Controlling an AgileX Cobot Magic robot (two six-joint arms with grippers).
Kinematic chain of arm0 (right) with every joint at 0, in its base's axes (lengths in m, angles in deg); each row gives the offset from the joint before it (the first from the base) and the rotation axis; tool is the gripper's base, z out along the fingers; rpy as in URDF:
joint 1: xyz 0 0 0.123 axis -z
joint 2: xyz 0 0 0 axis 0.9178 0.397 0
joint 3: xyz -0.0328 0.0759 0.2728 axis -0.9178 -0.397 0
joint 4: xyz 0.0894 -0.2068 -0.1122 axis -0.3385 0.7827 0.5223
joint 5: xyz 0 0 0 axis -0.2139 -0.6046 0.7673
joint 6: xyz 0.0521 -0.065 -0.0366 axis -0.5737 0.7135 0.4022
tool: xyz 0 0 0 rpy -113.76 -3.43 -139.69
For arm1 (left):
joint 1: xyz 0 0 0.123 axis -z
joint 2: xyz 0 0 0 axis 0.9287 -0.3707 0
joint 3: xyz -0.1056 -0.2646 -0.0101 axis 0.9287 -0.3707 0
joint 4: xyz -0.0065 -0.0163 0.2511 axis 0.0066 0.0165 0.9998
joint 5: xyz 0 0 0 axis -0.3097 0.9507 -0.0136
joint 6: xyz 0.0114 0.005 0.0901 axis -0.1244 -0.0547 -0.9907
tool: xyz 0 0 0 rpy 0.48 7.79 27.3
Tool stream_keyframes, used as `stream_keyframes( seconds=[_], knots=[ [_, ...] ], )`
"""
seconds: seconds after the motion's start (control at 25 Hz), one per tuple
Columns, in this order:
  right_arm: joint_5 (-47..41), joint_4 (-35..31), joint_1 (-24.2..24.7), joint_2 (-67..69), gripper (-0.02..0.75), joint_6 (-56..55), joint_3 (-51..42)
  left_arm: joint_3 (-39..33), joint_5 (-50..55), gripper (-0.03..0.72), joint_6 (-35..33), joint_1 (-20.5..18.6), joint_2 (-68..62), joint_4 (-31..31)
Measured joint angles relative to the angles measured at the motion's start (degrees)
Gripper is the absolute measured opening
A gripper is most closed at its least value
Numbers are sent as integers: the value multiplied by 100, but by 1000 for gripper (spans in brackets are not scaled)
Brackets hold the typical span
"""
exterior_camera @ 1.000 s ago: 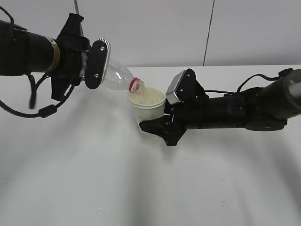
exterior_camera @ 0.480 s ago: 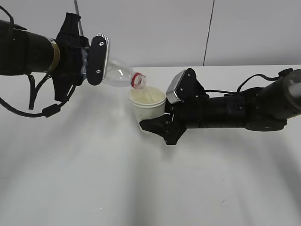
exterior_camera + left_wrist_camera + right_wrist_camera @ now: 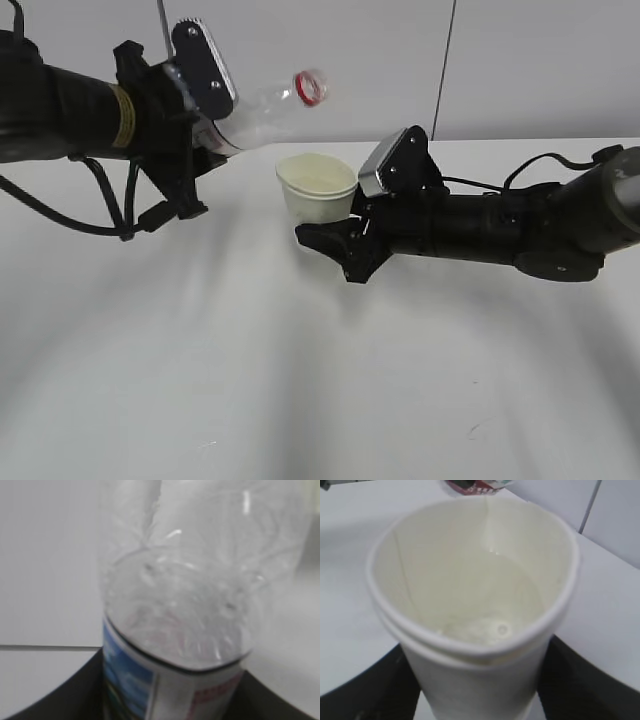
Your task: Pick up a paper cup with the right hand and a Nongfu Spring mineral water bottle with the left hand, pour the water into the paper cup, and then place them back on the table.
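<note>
Presently the left hand's fingers are clenched on the tall clear plastic Nongfu Spring mineral water bottle, which is tilted neck-up, its red ring clear of and above the cup. The right hand's fingers grasp the small cream-white paper cup, upright, near the counter's far edge at mid-width.

Water lies in the cup's bottom in the right wrist view, so pouring appears done; setting both down remains.

The white counter is bare toward its near edge and both sides, giving open room below each hand. The far edge, meeting the wall, is just behind the cup.
</note>
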Motion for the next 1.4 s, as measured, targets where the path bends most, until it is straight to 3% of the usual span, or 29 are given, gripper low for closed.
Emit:
stream_keyframes(
  seconds=[0.24,0.44,0.84,1.2,1.4],
  knots=[
    [93,-610,13,0,484,52,0,-135,-815,360,70,-37,-67,-2434],
    [130,-950,189,0,484,65,0,-939,-2342,360,83,-141,-163,-3526],
    [129,-1009,847,0,484,150,-35,-1841,-4032,359,44,-207,-416,-4200],
    [170,-1383,981,256,484,941,-333,-1893,-4876,359,37,-234,-1026,-4436],
    [748,-1856,981,681,484,1332,-333,-1893,-5431,359,30,-234,-1359,-4526]
  ],
)
